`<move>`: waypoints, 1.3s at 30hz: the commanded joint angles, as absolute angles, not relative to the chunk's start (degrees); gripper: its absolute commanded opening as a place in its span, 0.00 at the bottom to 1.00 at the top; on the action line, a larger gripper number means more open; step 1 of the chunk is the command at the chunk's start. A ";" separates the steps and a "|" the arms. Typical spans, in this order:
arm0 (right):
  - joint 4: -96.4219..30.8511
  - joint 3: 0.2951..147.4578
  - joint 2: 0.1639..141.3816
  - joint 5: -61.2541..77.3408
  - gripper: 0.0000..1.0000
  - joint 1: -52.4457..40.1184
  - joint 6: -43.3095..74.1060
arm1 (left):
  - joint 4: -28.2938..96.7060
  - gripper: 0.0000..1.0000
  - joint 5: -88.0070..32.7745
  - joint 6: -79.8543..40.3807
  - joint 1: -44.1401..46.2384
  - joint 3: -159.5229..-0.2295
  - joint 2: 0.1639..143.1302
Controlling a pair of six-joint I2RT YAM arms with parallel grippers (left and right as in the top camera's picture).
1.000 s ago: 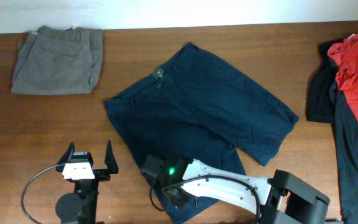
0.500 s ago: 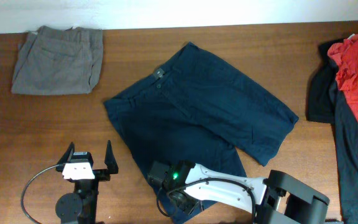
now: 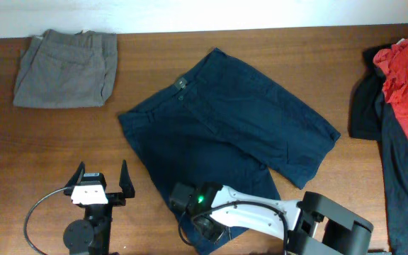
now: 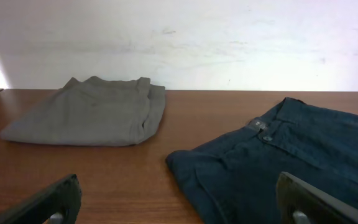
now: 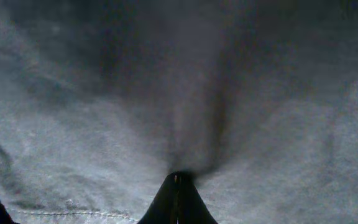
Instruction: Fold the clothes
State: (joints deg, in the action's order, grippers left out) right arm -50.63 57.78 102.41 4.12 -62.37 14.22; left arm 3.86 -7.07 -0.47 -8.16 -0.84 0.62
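Right gripper [image 5: 178,180]: closed right down, a thin pucker of the dark navy trousers [image 3: 225,127] nipped between the tips, close to a line of stitching [image 5: 73,213]. Left gripper [image 3: 101,176]: spread to the full, holding nothing, over bare tabletop [image 3: 34,156], off to the left of the right gripper and short of the cloth. Navy trousers: one pair, spread flat and unfolded, reaching from the right gripper away toward the far edge and to its right. Hazards, as judged: perhaps only the top layer caught, the under layer then left behind on lifting; so slight a bite liable to slip under the weight of the cloth; whole garment apt to drag across the tabletop instead of folding, given no second hold; crooked fold likely from a single off-centre hold. Count: navy trousers, one; grey-khaki trousers [image 3: 66,60], one, folded, far beyond the left gripper; red garment [image 3: 406,78], one, well to the right of the right gripper, lying on black cloth [image 3: 395,163]; black garments, at least one, exact number not to be told; grippers, two.
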 commanded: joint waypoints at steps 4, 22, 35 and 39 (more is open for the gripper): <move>-50.50 57.28 102.80 5.85 0.04 -58.04 15.94 | 3.92 0.99 -7.70 -0.23 -8.01 -0.51 0.30; -51.24 57.32 102.59 7.88 0.27 -47.70 15.66 | 3.92 0.99 -7.70 -0.23 -8.01 -0.51 0.30; -57.78 66.43 100.86 5.23 0.99 -33.98 17.39 | 3.92 0.99 -7.70 -0.23 -8.01 -0.51 0.30; -62.13 74.35 99.55 4.40 0.99 -26.52 16.73 | 3.92 0.99 -7.70 -0.23 -8.01 -0.51 0.30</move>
State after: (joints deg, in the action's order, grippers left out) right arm -60.34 68.23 102.24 6.07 -31.64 16.53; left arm 3.84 -7.07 -0.47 -8.16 -0.84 0.62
